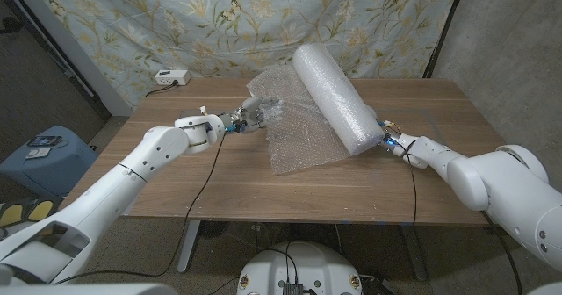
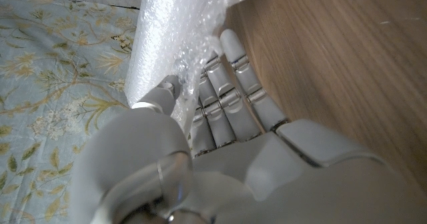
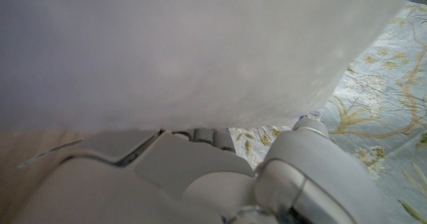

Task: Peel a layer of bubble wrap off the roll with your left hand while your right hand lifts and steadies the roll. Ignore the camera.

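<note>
In the head view the right hand [image 1: 392,142] grips the roll's [image 1: 336,97] near end, tilting it above the worktop [image 1: 219,185], while the left hand [image 1: 248,117] pinches the loose sheet [image 1: 294,141]. In the left wrist view, fingers [image 2: 230,91] press the sheet [image 2: 193,24]. In the right wrist view, the roll [image 3: 200,51] sits against the right hand [image 3: 200,177].

We note a wooden worktop [image 1: 351,190]. Above it hangs a loose bubble wrap sheet [image 1: 294,146]; well left of the sheet, a white box [image 1: 172,77].
</note>
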`<state>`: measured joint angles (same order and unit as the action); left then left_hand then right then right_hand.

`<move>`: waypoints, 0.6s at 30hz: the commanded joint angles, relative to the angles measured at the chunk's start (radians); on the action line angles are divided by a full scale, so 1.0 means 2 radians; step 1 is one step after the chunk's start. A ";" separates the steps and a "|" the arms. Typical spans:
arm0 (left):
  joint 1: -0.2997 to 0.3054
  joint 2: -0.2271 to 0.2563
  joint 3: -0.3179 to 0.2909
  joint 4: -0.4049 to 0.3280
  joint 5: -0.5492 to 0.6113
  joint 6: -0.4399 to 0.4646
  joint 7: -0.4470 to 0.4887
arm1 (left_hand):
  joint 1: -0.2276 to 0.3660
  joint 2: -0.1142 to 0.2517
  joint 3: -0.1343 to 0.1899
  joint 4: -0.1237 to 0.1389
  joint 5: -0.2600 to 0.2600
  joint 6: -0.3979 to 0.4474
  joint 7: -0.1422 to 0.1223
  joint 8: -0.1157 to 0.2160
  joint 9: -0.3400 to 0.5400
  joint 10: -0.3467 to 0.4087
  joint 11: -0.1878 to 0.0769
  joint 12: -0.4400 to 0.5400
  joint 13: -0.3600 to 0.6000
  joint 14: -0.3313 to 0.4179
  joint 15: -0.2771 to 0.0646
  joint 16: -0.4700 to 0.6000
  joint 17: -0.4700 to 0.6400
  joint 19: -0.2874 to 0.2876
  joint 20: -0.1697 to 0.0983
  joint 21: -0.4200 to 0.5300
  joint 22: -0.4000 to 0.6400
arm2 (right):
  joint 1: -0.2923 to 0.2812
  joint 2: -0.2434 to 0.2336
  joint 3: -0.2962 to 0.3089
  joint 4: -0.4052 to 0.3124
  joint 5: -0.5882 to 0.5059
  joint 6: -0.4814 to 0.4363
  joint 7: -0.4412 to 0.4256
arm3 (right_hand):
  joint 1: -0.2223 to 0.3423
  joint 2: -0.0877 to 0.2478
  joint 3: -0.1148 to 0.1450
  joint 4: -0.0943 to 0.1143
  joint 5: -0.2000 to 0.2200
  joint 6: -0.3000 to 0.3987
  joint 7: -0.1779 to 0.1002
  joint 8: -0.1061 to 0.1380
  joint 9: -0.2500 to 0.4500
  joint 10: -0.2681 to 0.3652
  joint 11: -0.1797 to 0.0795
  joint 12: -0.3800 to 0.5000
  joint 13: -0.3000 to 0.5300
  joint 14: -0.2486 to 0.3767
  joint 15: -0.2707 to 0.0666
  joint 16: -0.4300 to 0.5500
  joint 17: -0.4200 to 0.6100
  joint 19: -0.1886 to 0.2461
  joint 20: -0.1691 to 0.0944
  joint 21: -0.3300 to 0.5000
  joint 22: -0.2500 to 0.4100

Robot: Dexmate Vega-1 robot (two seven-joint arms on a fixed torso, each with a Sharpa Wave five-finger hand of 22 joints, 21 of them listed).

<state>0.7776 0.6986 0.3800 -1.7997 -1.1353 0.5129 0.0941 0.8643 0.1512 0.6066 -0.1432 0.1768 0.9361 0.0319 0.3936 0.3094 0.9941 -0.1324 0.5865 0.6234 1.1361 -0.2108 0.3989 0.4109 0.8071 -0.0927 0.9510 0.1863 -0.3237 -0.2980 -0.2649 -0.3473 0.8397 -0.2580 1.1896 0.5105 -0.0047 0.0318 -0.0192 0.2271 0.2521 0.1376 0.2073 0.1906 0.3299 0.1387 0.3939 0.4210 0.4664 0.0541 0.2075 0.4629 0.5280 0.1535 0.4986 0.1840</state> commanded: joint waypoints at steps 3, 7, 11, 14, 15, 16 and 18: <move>-0.011 0.007 0.004 -0.004 0.005 0.011 -0.005 | -0.002 -0.001 0.004 0.001 0.001 0.004 0.003 -0.001 0.001 0.009 -0.006 -0.003 0.001 0.001 -0.002 -0.001 0.001 -0.002 -0.001 0.005 -0.001 | -0.011 0.009 0.025 0.003 -0.003 0.014 -0.003 | -0.002 0.001 -0.003 0.000 0.003 0.005 0.007 0.002 0.001 0.002 -0.003 0.000 0.002 -0.004 -0.001 0.003 0.000 -0.001 0.001 -0.002 0.001; -0.014 0.008 0.004 -0.007 0.006 0.014 -0.006 | -0.003 -0.001 0.004 0.002 0.001 0.005 0.004 -0.002 0.002 0.010 -0.006 -0.003 0.001 0.000 -0.001 -0.002 0.001 -0.003 -0.001 0.006 -0.001 | -0.014 0.011 0.032 0.004 -0.003 0.018 -0.003 | -0.002 0.001 -0.003 0.000 0.003 0.005 0.006 0.002 0.001 0.002 -0.002 -0.001 0.002 -0.006 -0.002 0.002 -0.001 -0.003 0.002 -0.003 0.001; -0.017 0.012 0.005 -0.012 0.007 0.018 -0.007 | -0.003 -0.001 0.004 0.001 0.001 0.005 0.003 -0.002 0.002 0.009 -0.005 -0.004 0.002 0.000 -0.002 -0.002 0.001 -0.003 -0.001 0.006 -0.001 | -0.019 0.014 0.041 0.004 -0.001 0.023 -0.004 | -0.002 0.001 -0.003 -0.001 0.004 0.007 0.004 0.003 0.001 0.003 -0.005 -0.002 0.002 -0.006 -0.003 0.003 -0.002 -0.003 0.002 -0.004 0.001; -0.019 0.014 0.005 -0.015 0.008 0.021 -0.007 | -0.002 -0.001 0.004 0.001 0.001 0.005 0.003 -0.002 0.002 0.011 -0.006 -0.003 0.002 0.000 -0.002 -0.002 0.002 -0.003 -0.001 0.007 -0.001 | -0.021 0.017 0.048 0.005 -0.001 0.027 -0.006 | -0.002 0.001 -0.003 -0.001 0.004 0.008 0.004 0.003 0.001 0.003 -0.005 -0.002 0.002 -0.006 -0.003 0.003 -0.002 -0.003 0.002 -0.005 0.001; -0.020 0.015 0.005 -0.016 0.008 0.021 -0.007 | -0.003 -0.001 0.004 0.002 0.001 0.005 0.003 -0.002 0.002 0.010 -0.005 -0.004 0.002 0.001 -0.002 -0.002 0.002 -0.003 -0.001 0.007 -0.001 | -0.022 0.017 0.050 0.005 -0.001 0.028 -0.007 | -0.002 0.001 -0.003 -0.001 0.004 0.008 0.004 0.003 0.001 0.004 -0.006 -0.002 0.002 -0.007 -0.003 0.003 -0.002 -0.003 0.002 -0.005 0.001; -0.020 0.016 0.005 -0.018 0.009 0.022 -0.007 | -0.002 -0.001 0.004 0.001 0.001 0.005 0.002 -0.002 0.002 0.010 -0.006 -0.004 0.002 0.001 -0.002 -0.002 0.002 -0.004 -0.001 0.007 -0.001 | -0.023 0.018 0.053 0.005 -0.001 0.030 -0.008 | -0.002 0.001 -0.003 -0.001 0.004 0.008 0.003 0.003 0.001 0.003 -0.005 -0.002 0.002 -0.007 -0.003 0.003 -0.002 -0.003 0.002 -0.005 0.001; -0.021 0.017 0.005 -0.020 0.010 0.024 -0.006 | -0.002 -0.001 0.004 0.001 0.001 0.005 0.002 -0.003 0.002 0.010 -0.007 -0.004 0.001 0.001 -0.002 -0.002 0.002 -0.004 -0.001 0.007 -0.001 | -0.024 0.020 0.056 0.005 -0.002 0.032 -0.009 | -0.003 0.001 -0.004 -0.001 0.004 0.009 0.003 0.003 0.001 0.004 -0.007 -0.003 0.002 -0.008 -0.004 0.003 -0.002 -0.004 0.001 -0.006 0.001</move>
<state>0.7496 0.7181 0.3875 -1.8188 -1.1232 0.5441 0.0835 0.8642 0.1512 0.6109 -0.1389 0.1768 0.9379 0.0303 0.3932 0.3109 0.9941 -0.1324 0.5796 0.6232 1.1363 -0.2104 0.3989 0.4109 0.8033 -0.0965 0.9597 0.1810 -0.3543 -0.2735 -0.1941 -0.3409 0.8378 -0.2147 1.1822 0.5106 -0.0047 0.0318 -0.0192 0.2271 0.2576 0.1431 0.2072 0.1907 0.3371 0.1315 0.3939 0.4249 0.4522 0.0469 0.2074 0.4588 0.5241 0.1573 0.4908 0.1839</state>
